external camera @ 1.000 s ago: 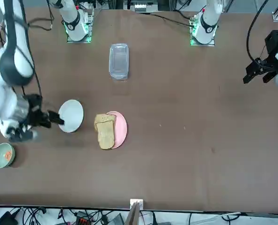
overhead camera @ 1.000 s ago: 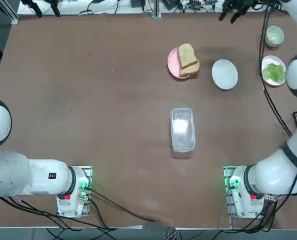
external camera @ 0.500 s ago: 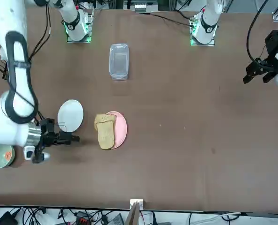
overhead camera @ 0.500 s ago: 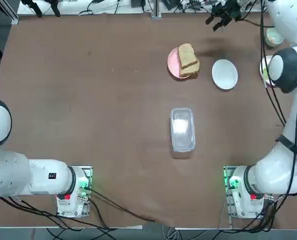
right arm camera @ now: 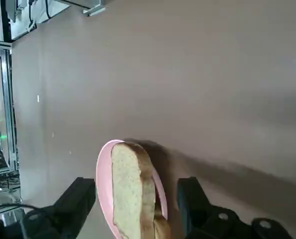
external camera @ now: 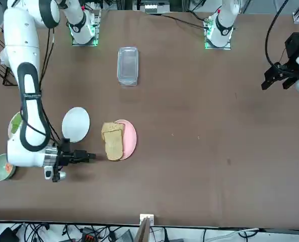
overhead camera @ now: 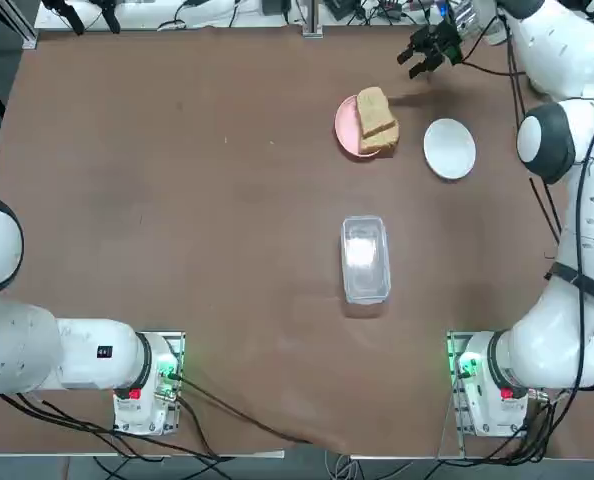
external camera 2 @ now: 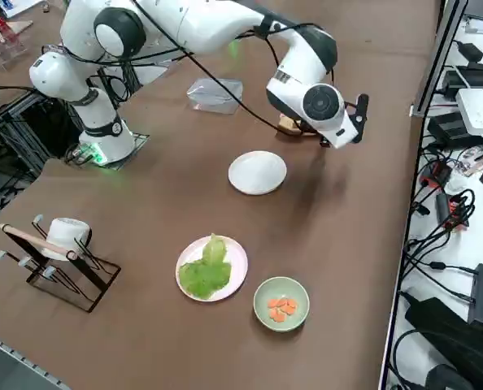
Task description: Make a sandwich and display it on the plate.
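Tan bread slices (overhead camera: 376,120) lie stacked on the pink plate (overhead camera: 345,128), with the empty white plate (overhead camera: 449,148) just beside it. Lettuce (external camera 2: 205,269) sits on a separate plate nearer the table edge. Over the table's far side, the right gripper (overhead camera: 423,50) hovers near the bread, fingers spread and empty.

The right end effector (overhead camera: 411,58) hovers with fingers spread above bare bench (overhead camera: 177,200), just beyond the bread (overhead camera: 376,120) on the pink plate (overhead camera: 345,128). White plate (overhead camera: 449,148) sits beside it; a clear container (overhead camera: 365,258) lies mid-bench. The left half stays unobstructed.
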Robot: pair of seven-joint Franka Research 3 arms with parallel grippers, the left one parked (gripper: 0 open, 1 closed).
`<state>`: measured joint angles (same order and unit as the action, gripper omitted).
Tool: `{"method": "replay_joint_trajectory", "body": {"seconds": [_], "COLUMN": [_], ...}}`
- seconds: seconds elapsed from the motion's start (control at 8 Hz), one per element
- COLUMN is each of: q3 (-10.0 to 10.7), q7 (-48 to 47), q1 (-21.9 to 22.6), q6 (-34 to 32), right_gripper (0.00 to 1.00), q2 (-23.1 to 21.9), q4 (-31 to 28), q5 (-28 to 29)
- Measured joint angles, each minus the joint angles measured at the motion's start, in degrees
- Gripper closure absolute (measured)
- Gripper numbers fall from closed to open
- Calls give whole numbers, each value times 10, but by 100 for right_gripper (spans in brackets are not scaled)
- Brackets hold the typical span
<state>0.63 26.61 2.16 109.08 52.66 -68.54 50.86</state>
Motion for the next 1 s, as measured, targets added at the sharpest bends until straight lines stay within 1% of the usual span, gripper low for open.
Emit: {"method": "replay_joint_trajectory", "body": {"seconds": [0.25,0.5,0.62,0.75,1.0], "q3": [-5,-16,-19,-25,-27], "q7": [6,15,19,37,67], "q1": [3,5,6,7,7], "q6": [4,10,12,15,18], "right_gripper": [1,1,1,1,4], "q2": [10,18,26,36,51], "q4": [2,2,2,2,2], "q5": [0,0,12,36,70]}}
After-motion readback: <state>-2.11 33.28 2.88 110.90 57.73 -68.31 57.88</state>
